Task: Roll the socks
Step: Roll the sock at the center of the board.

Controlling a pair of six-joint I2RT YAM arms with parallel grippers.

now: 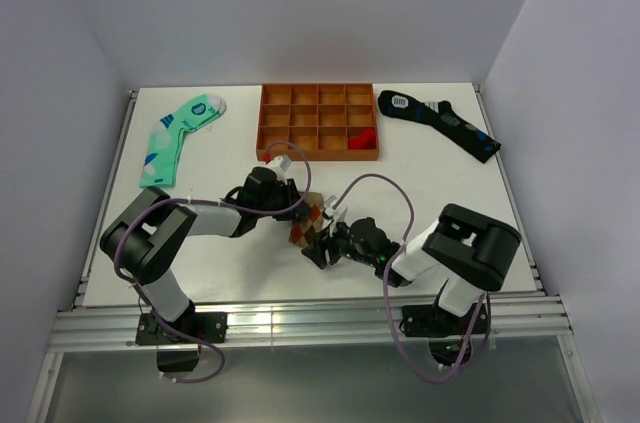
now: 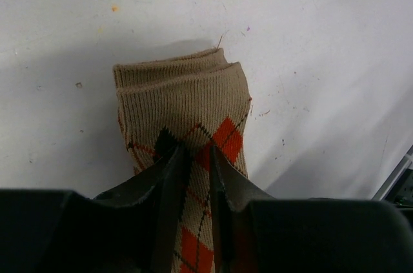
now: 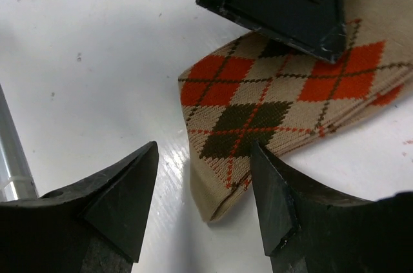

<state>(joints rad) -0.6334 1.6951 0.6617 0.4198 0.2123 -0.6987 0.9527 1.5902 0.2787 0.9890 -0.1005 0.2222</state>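
Quick look at my two arms on the feed. The left arm [image 1: 150,233] and right arm [image 1: 470,243] are the same build: chunky black joints with white shell panels, each on a dark base [image 1: 165,328] bolted to the silver rail [image 1: 300,318]. A greyish-purple cable [image 1: 375,180] runs along each one. There's a speck of green light [image 1: 381,261] by the right wrist. The right gripper [image 3: 203,150] has matte black wedge fingers [image 3: 122,202] with pointy tips. The left gripper [image 2: 197,150] has slimmer dark blades, and its housing edges look scuffed whitish.
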